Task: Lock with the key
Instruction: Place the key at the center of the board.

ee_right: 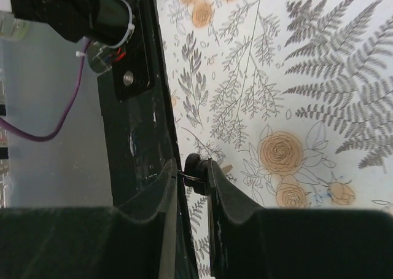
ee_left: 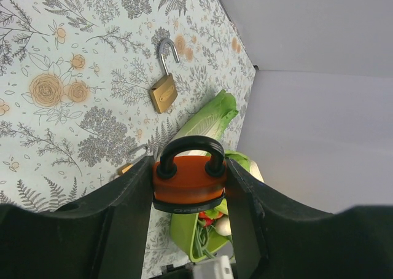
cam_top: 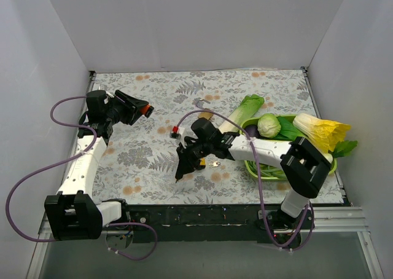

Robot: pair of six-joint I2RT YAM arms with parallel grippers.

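Observation:
My left gripper (cam_top: 142, 110) is shut on an orange padlock (cam_top: 147, 110) with a black shackle and holds it above the mat at the left. In the left wrist view the padlock (ee_left: 188, 179) sits squeezed between both fingers (ee_left: 132, 196), shackle closed and pointing away. My right gripper (cam_top: 180, 172) hangs low over the mat's front middle, shut on a black-headed key (ee_right: 197, 169); its blade shows past the fingertips. The two grippers are well apart.
An open brass padlock (ee_left: 164, 92) lies on the mat, also in the top view (cam_top: 206, 115). A small yellow item (cam_top: 175, 130) and loose keys (cam_top: 214, 163) lie mid-mat. A green tray (cam_top: 250, 167) of vegetables, a leafy stalk (cam_top: 244, 112) and a napa cabbage (cam_top: 324, 133) fill the right.

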